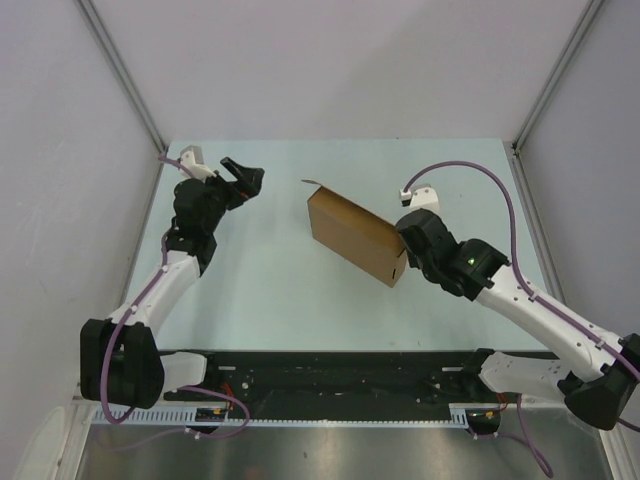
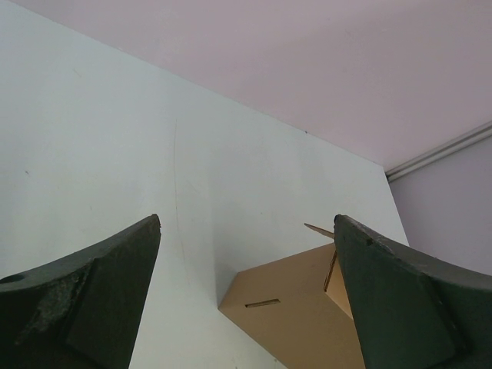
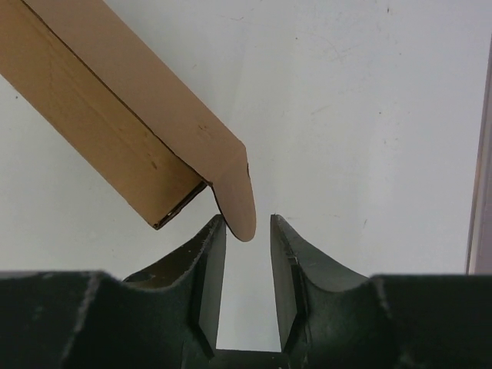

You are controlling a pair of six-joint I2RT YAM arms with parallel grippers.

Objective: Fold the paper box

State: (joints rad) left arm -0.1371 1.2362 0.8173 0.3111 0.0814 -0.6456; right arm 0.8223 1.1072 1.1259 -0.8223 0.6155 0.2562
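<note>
The paper box point(image 1: 352, 234), plain brown cardboard folded into a shallow open shape, lies askew in the middle of the pale table point(image 1: 270, 290). My right gripper point(image 1: 406, 244) is at its near right end. In the right wrist view a rounded tab point(image 3: 237, 198) of the box point(image 3: 115, 115) reaches just between the fingertips of the right gripper point(image 3: 247, 221), close to the left finger point(image 3: 207, 254), with a gap to the other; the jaws are apart. My left gripper point(image 1: 246, 178) hovers wide open left of the box. In its own view the left gripper point(image 2: 247, 223) frames the box point(image 2: 300, 315) and its slit point(image 2: 262, 303).
Grey walls and two slanted metal posts point(image 1: 125, 75) point(image 1: 555, 75) enclose the table at the back and sides. A black rail point(image 1: 340, 375) runs along the near edge between the arm bases.
</note>
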